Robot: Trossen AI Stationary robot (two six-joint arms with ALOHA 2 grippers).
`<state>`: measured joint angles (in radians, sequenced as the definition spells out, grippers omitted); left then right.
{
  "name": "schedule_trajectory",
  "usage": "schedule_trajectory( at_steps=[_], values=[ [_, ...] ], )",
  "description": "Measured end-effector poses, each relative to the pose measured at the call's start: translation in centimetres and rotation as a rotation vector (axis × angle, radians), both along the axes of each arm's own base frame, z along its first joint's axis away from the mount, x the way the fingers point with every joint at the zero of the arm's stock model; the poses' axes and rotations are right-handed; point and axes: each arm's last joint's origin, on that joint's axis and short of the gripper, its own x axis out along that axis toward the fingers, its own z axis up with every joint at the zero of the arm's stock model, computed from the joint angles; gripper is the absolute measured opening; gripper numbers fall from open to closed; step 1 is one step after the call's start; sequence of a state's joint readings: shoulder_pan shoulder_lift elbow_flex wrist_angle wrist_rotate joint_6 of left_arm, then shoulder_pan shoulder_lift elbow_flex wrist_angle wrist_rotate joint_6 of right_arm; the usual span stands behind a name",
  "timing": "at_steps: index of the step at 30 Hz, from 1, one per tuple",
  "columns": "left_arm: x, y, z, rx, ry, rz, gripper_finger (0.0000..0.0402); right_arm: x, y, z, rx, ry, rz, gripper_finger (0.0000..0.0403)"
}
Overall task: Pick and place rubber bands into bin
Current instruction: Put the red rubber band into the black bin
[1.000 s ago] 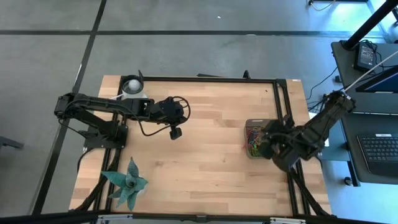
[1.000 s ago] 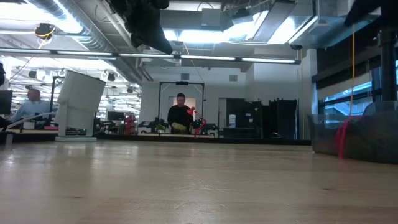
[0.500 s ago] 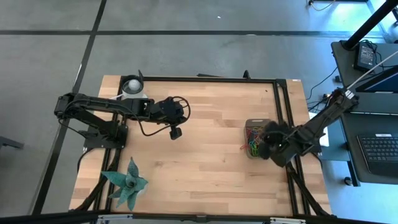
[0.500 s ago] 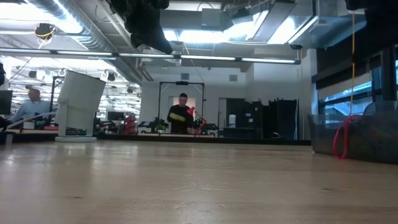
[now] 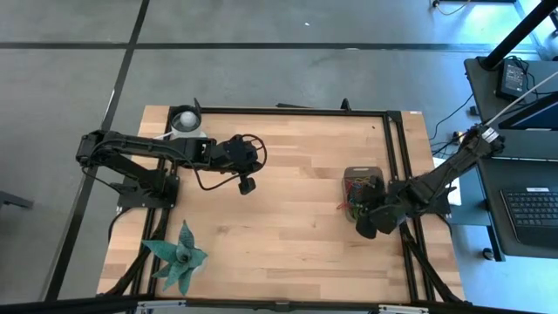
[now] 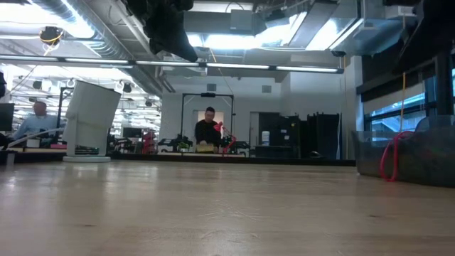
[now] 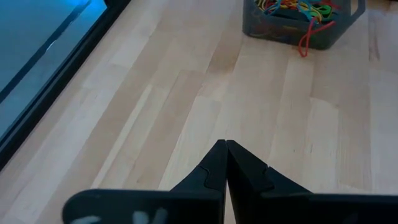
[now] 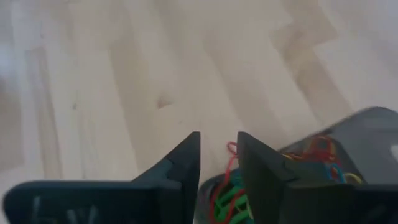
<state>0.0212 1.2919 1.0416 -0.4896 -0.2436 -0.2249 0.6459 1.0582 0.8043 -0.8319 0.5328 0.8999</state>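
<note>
1. Over the near end of the bin (image 5: 362,190), by the table's right side, my right gripper (image 8: 217,163) hangs with its fingers parted a little and nothing between them; a red loop shows through the gap, but it lies lower down and I am not pinching it.
2. The rubber bands (image 7: 297,10) sit heaped inside the bin, a tangle of red, green, yellow and orange. I judge the gap in my fingers suits taking hold of a band.
3. One red band (image 6: 389,158) hangs over the bin's wall and trails down its outer side toward the wood. It is only half in, so I would count it as not properly placed.
4. My left gripper (image 7: 225,163) waits over the bare middle of the table (image 5: 279,227), well apart from the bin, fingers pressed together and holding nothing. I judge it is kept there to stay out of my right arm's way.
5. I see no loose bands on the open wood in the overhead view; they are tiny, so I cannot be sure.
6. Room to move: the bin stands near the table's right frame rail (image 5: 403,157), so my right arm has little space on that side. Toward the centre the boards are open. The white cup (image 5: 184,119) and the green plant (image 5: 177,254) stand far off on the left.
</note>
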Motion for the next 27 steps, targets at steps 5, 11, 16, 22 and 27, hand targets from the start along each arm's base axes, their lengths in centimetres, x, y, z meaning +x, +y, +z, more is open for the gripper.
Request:
schedule_trajectory(
  at_steps=[5, 11, 16, 22, 27],
  values=[
    [0.0, 0.0, 0.0, 0.000, 0.000, -0.001, 0.0006, 2.1, -0.3, -0.6, 0.023, 0.121, 0.087, 0.0122],
    [0.0, 0.0, 0.0, 0.001, 0.000, -0.002, 0.0006, 4.3, -0.8, -2.1, -0.047, 0.285, 0.124, 0.0123],
    [0.0, 0.0, 0.0, 0.000, 0.001, -0.002, 0.0006, 4.6, -1.4, -3.4, -0.073, 0.417, 0.101, 0.0123],
    [0.0, 0.0, 0.0, 0.000, 0.002, -0.003, 0.0006, 4.7, -1.5, -3.8, -0.080, 0.462, 0.131, 0.0123],
    [0.0, 0.0, 0.0, 0.000, 0.003, -0.003, 0.0006, 4.3, -1.7, -3.9, -0.101, 0.504, 0.137, 0.0123]
  ],
)
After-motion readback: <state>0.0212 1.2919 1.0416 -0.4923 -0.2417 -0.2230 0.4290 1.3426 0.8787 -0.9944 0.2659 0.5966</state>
